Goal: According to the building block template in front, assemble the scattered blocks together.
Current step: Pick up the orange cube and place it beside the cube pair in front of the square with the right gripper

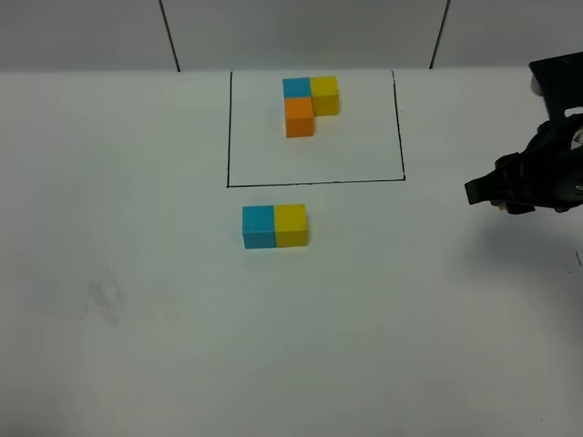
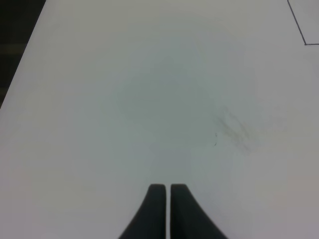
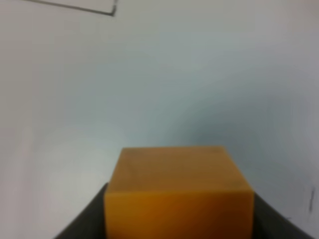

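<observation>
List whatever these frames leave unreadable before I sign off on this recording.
- Left gripper: outside the exterior view. The left wrist view shows only its tips, cut by the frame edge.
- Orange block: blurred and cropped in the right wrist view. In the exterior view the right gripper hides nearly all of it.
- Right arm: cut by the exterior view's right edge.

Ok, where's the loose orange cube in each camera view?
Exterior high: the orange cube is almost hidden in the right claw at the right edge; only a sliver shows.
Left wrist: not in it.
Right wrist: the cube is close up, gripped between the claw's two fingers.
Shared landmark: the black frame line, in all three views.
</observation>
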